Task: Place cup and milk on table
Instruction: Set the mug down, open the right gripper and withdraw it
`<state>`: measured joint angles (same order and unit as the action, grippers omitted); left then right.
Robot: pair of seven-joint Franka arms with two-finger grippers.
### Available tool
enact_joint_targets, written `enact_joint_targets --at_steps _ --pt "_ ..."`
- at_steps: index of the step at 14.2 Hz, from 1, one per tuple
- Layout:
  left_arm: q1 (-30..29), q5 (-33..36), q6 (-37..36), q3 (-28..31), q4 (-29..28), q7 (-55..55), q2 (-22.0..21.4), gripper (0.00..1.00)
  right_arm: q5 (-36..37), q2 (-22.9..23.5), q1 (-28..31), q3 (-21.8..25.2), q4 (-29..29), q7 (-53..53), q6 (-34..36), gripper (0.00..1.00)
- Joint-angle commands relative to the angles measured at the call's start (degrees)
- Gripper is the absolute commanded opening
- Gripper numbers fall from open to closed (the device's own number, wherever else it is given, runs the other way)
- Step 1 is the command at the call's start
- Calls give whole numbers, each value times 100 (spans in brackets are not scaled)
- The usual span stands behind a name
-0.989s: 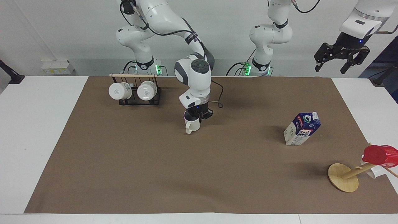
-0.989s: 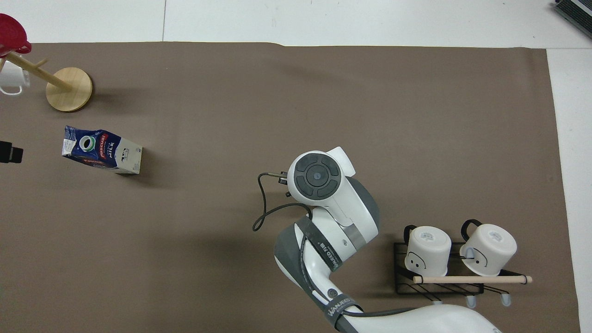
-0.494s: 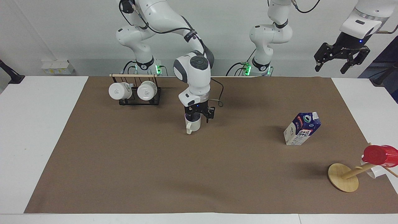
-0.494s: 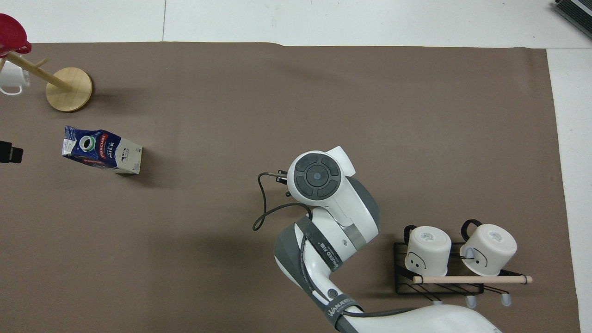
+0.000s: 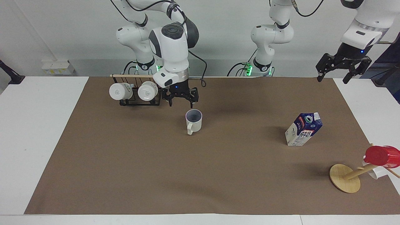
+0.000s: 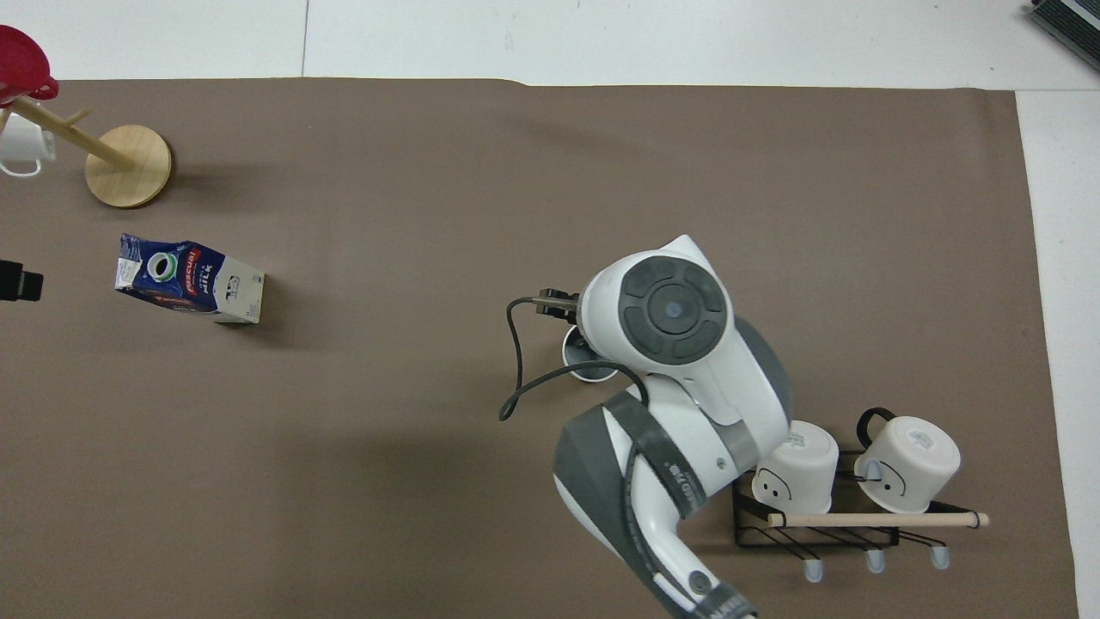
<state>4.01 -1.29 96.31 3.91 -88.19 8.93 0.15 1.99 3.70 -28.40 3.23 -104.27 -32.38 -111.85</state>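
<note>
The cup (image 5: pixel 193 121), cream with a grey-lavender inside, stands upright on the brown mat (image 5: pixel 200 175) of the table (image 5: pixel 37 125), handle away from the robots. In the overhead view only a bit of its rim (image 6: pixel 573 352) shows under the right arm. My right gripper (image 5: pixel 182 100) is open and empty, raised over the mat between the cup and the mug rack. The milk (image 5: pixel 303 129) stands upright on the mat toward the left arm's end; it also shows in the overhead view (image 6: pixel 189 291). My left gripper (image 5: pixel 332 78) is open, waiting high over the table's edge.
A black wire rack (image 5: pixel 134 101) with two white mugs (image 5: pixel 120 91) stands near the right arm's base. A wooden mug tree (image 5: pixel 344 178) with a red cup (image 5: pixel 382 155) and a white mug stands farther from the robots than the milk.
My right gripper opened, let go of the cup, and rose toward the rack. The cup stays standing on the mat. The left arm barely moved.
</note>
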Motion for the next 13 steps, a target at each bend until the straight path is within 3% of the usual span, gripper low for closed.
enact_joint_targets --at_steps 1,4,8,13 --pt "-23 59 711 13 -76 21 458 100 -23 -351 412 -51 -164 599 460 100" --pt "-120 50 1204 13 -154 56 836 100 -32 -598 1001 -42 -190 1188 778 100" --pt "-164 50 1899 13 -716 74 916 100 -32 -835 1704 -16 -111 1855 867 100" --pt "-182 50 2181 13 -875 118 1171 100 -32 -836 2031 11 538 2368 1235 100"
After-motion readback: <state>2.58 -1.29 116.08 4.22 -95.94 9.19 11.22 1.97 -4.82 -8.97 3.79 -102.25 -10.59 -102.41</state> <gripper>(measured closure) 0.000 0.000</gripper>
